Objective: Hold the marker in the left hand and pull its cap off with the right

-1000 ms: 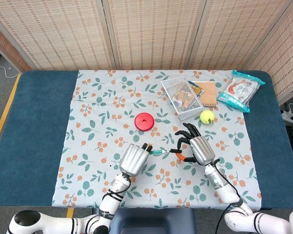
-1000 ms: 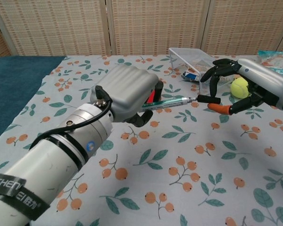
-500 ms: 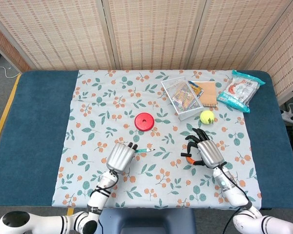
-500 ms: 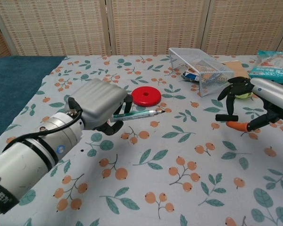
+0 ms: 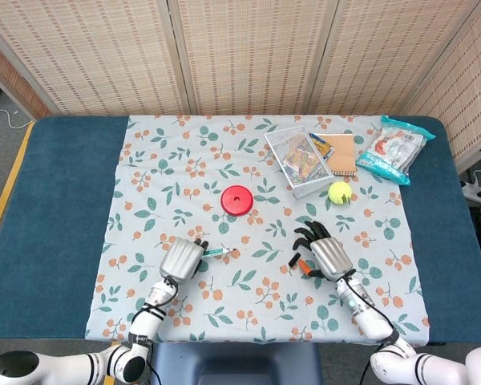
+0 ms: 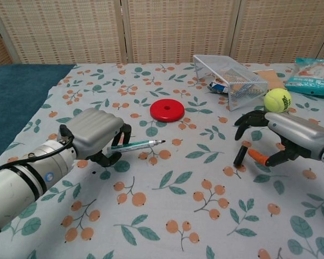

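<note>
My left hand (image 5: 182, 257) (image 6: 92, 132) grips the green marker (image 5: 218, 253) (image 6: 135, 145) low over the floral cloth, left of centre. The marker lies level, and its bare dark tip points right. The black cap (image 5: 296, 260) (image 6: 239, 156) is off the marker and lies nearly flat on the cloth. My right hand (image 5: 329, 255) (image 6: 283, 132) is open beside it, the orange-tipped thumb close to it, with the other fingers spread. A wide gap separates the marker tip from the cap.
A red disc (image 5: 236, 199) (image 6: 167, 110) lies behind the marker. A tennis ball (image 5: 340, 192) (image 6: 276, 100) sits just beyond my right hand. Farther back are a wire basket (image 5: 299, 161) (image 6: 229, 73), a notebook (image 5: 342, 152) and a snack bag (image 5: 394, 149) (image 6: 316, 85).
The cap came off the marker. My left hand drew back left and down with the marker. My right hand carried the cap right, then lowered it to the cloth.
</note>
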Robot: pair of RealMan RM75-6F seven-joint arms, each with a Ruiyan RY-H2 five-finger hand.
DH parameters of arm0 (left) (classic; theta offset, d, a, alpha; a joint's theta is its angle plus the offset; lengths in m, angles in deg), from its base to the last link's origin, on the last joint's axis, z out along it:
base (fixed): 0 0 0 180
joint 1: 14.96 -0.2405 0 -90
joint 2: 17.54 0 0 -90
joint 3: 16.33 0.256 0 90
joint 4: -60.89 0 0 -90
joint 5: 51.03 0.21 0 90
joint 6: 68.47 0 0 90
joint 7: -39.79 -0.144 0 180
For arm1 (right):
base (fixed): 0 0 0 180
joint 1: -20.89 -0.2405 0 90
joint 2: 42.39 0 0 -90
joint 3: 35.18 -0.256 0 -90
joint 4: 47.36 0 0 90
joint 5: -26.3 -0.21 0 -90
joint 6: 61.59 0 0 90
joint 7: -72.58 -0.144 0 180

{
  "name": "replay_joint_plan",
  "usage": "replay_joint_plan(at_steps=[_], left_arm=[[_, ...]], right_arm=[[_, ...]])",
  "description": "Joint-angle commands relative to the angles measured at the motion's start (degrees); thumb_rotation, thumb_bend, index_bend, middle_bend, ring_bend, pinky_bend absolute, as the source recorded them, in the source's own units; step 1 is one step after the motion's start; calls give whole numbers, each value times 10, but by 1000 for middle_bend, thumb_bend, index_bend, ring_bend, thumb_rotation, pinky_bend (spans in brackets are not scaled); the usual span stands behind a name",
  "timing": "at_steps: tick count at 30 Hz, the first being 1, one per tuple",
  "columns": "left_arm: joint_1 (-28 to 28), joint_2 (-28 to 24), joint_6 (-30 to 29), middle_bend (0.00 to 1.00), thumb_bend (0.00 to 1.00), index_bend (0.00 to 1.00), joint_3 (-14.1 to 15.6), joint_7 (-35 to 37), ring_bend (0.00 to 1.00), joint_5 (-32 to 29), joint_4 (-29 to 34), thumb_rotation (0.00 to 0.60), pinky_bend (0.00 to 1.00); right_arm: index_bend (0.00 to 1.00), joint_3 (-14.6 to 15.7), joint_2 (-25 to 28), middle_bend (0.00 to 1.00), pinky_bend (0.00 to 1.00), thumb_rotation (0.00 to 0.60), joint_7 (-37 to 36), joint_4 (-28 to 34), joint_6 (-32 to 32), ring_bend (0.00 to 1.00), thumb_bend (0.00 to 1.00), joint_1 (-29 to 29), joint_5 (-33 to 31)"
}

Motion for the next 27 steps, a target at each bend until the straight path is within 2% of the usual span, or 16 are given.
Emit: replay_joint_plan(at_steps=[1,4,9,14,16,19,20,21,22,23,24,27], left_arm=[[-1,-9,6,284,472,225,-3,1,802,-8,12,600,1000],[-3,-18,9,195,455,155,-4,0,778,-15,24,600,1000],[-11,-66,4,153,441,101,-11,11,747,-20,95,600,989],[-44,-164,-30,131,428,71,-15,57,579,-7,218,600,890],[-55,-188,-40,127,427,70,-12,69,512,-3,243,600,844],[-70,-220,-53,120,428,67,-6,87,340,6,272,600,680],[-93,-261,-72,107,428,63,8,113,220,23,301,600,545],[-153,-324,-132,92,428,59,32,154,131,31,320,600,430],[-195,-368,-171,74,428,56,61,198,73,61,330,600,332],[-229,-402,-200,56,428,51,87,245,39,89,318,600,267],[-250,-415,-220,39,428,45,99,271,17,99,303,600,223],[-302,-422,-268,18,428,38,117,337,0,112,241,600,171]], right_arm=[[16,-3,11,37,0,600,5,19,-2,0,403,-1,-1],[0,-4,31,21,0,600,22,48,1,0,375,0,-6],[0,-1,104,4,0,600,52,138,-27,0,319,16,2],[0,20,232,0,0,600,131,263,-54,0,268,51,-8],[0,26,257,0,0,600,152,285,-62,0,265,60,-14],[0,30,281,0,0,600,173,310,-73,0,260,72,-21],[0,36,307,0,0,600,196,328,-102,0,258,93,-26],[0,40,329,0,0,600,220,330,-164,0,257,133,-30],[0,47,330,0,0,600,233,326,-213,0,254,161,-17],[0,53,322,0,0,600,242,314,-253,0,251,186,-3],[0,56,316,0,0,600,244,301,-276,0,248,200,6],[0,64,302,0,0,600,218,266,-319,0,243,236,18]])
